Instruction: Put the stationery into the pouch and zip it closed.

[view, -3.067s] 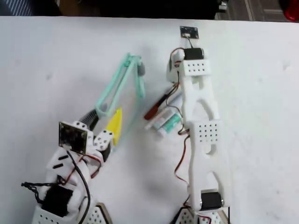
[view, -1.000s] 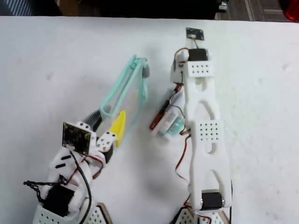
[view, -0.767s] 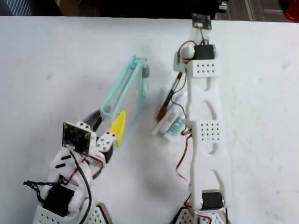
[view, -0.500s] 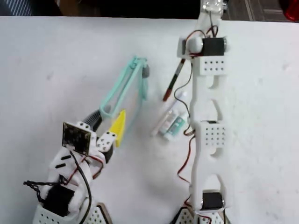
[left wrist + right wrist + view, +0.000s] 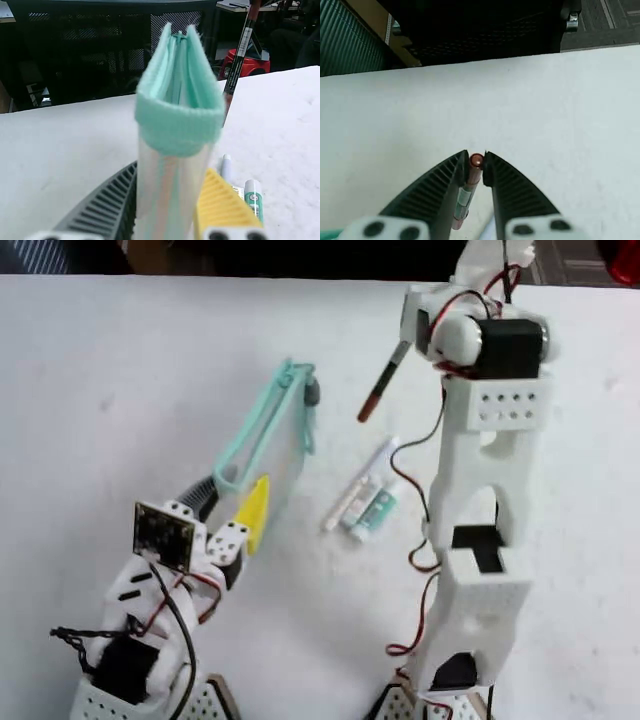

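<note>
My left gripper (image 5: 238, 483) is shut on the near end of the clear pouch with a mint-green rim (image 5: 268, 425). In the left wrist view the pouch (image 5: 172, 115) stands on edge between the grey finger (image 5: 102, 207) and the yellow finger (image 5: 220, 200), its zipper mouth gaping. My right gripper (image 5: 475, 160) is shut on the top end of a red pen (image 5: 470, 180). That red pen (image 5: 383, 383) hangs tilted in the air, to the right of the pouch's far end. A white pen (image 5: 355, 488) and a white-capped tube with a teal label lie on the table.
The white table (image 5: 120, 370) runs wide to the left and right of both arms. Its far edge (image 5: 250, 278) borders a dark area with a chair. The raised right arm (image 5: 490, 470) stands over the table beside the loose stationery.
The right arm has lifted the red pen off the pile and carried it up and toward the far edge. The other pens have shifted slightly. The left arm has stayed nearly still with the pouch.
</note>
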You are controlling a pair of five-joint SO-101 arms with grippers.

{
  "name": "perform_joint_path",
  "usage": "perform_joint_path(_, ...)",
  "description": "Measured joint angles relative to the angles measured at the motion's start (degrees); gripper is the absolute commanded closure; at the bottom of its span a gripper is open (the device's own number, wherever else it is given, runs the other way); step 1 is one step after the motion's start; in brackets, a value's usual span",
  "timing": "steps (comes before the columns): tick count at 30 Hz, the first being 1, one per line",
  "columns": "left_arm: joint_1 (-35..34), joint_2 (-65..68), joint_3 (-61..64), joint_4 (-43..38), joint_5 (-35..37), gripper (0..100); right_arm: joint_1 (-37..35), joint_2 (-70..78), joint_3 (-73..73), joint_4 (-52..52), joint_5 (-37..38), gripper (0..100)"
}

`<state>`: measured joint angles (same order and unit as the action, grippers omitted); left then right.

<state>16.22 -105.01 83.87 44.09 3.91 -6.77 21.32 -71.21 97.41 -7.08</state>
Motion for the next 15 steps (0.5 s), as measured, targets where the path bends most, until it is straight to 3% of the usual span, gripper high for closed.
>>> perform_joint_path(7, 0.0, 0.0, 0.0, 0.0, 0.0, 79, -1.4, -14.2, 0.3, 0.0, 0.0, 98.3)
perform_joint_path(15, 0.0, 0.3, 0.5, 0.6, 0.0, 80, -15.6, -31.6, 0.4, 0.0, 0.0, 98.3)
